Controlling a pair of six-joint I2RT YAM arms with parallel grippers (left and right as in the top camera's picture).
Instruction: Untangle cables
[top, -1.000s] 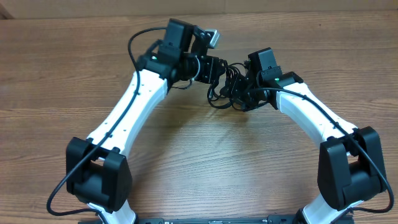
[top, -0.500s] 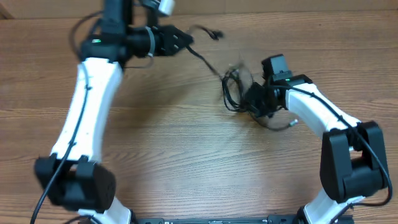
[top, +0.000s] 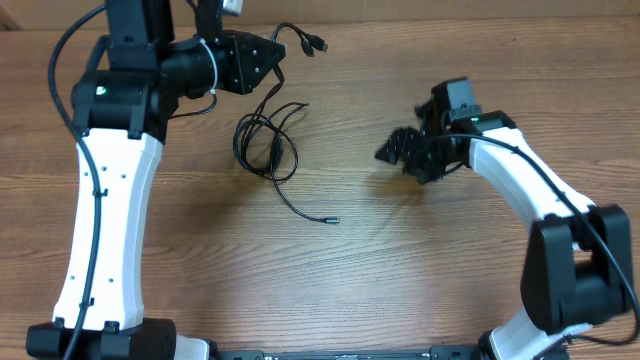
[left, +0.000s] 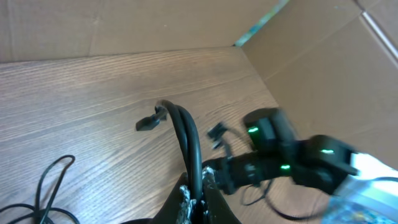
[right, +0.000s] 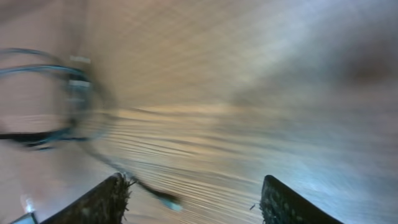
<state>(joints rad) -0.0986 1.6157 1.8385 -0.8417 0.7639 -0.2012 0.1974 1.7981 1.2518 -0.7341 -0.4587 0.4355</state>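
**Cables (top: 272, 150) hang from left tool (top: 272, 57)**

We see the left tool clamped on a black strand near its plug ends, which poke out past the fingers toward the far edge of the counter (top: 400, 270). From there the strand drops to loose loops lying on the wood, one tail ending in a plug closer to the robot's base. Our right tool (right: 193, 183) sits well apart, fingers spread with nothing between them.
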